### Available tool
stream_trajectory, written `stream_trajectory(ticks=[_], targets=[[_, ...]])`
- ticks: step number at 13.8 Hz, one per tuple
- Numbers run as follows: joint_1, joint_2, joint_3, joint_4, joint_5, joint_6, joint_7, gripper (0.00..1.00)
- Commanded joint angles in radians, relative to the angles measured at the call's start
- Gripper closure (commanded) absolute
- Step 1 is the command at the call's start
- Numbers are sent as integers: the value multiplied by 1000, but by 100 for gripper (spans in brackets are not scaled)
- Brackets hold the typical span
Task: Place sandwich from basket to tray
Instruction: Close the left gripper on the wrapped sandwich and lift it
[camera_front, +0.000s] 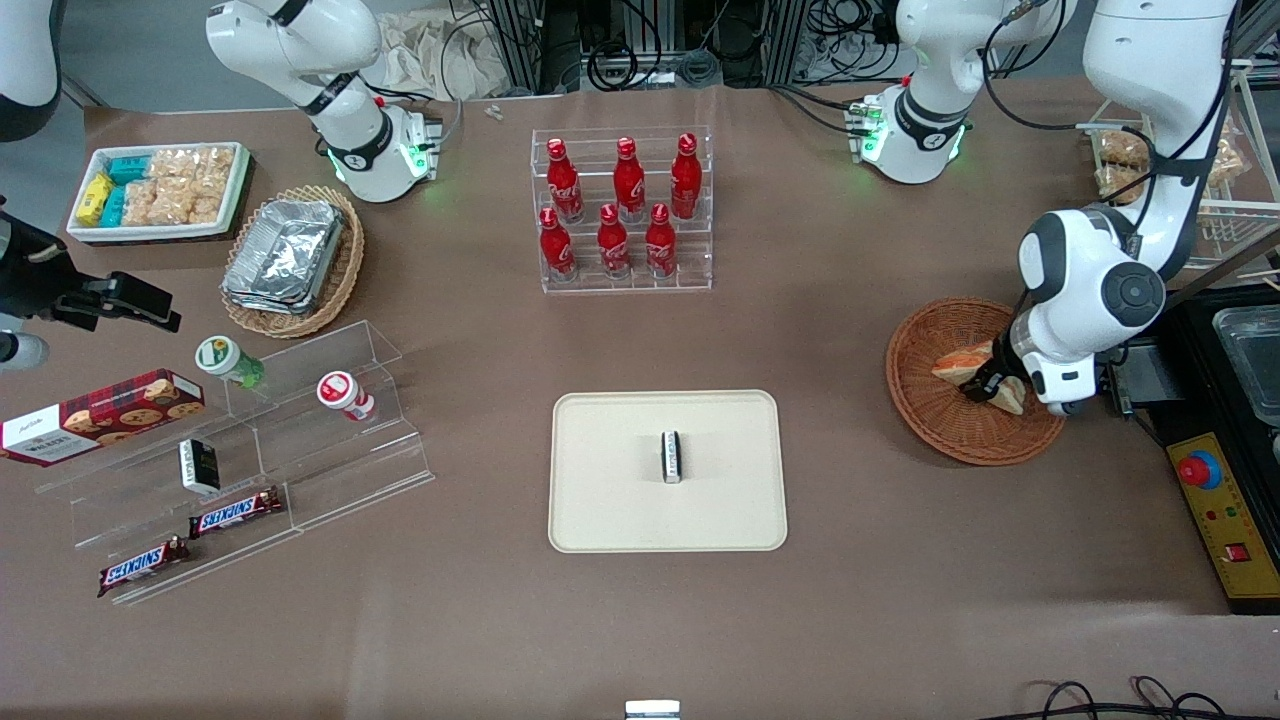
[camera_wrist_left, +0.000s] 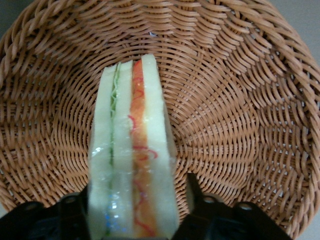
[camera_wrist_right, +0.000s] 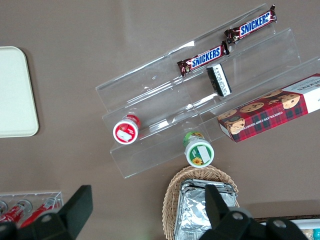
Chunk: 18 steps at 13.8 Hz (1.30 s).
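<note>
The sandwich (camera_wrist_left: 132, 150) stands on edge in the round reddish-brown basket (camera_wrist_left: 235, 115), its green and orange-red filling layers facing the wrist camera. My gripper (camera_wrist_left: 138, 187) is down inside the basket (camera_front: 930, 420), open, with one black finger (camera_wrist_left: 192, 187) on each side of the sandwich's wide end; a thin gap shows at one finger. In the front view the gripper (camera_front: 990, 385) partly hides the sandwich (camera_front: 962, 362). The cream tray (camera_front: 620, 500) lies at the table's middle, toward the parked arm from the basket, with a small dark packet (camera_front: 672, 457) on it.
A clear rack of red bottles (camera_front: 625, 210) stands farther from the front camera than the tray. A control box with a red button (camera_front: 1200, 470) sits beside the basket. A foil-tray basket (camera_front: 290, 260), snack bin (camera_front: 160, 190) and acrylic shelf (camera_front: 250, 450) lie toward the parked arm's end.
</note>
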<state>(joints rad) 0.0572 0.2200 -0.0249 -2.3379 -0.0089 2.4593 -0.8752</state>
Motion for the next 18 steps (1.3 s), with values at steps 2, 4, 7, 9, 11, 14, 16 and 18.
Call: stream_trajectory(ticks=[2, 4, 7, 9, 11, 14, 16, 18], targets=[[-7, -16, -3, -11, 0, 49, -42, 100], [-8, -46, -6, -9, 1, 37, -30, 100], [-16, -146, -18, 35, 18, -109, 4, 100], [-27, -153, -44, 168, 18, -276, 24, 100], [-27, -146, -78, 282, 18, -396, 73, 100], [-27, -157, -124, 362, 18, -492, 272, 100], [-27, -157, -159, 393, 12, -520, 381, 100], [-25, -145, -234, 423, 15, -513, 442, 100]])
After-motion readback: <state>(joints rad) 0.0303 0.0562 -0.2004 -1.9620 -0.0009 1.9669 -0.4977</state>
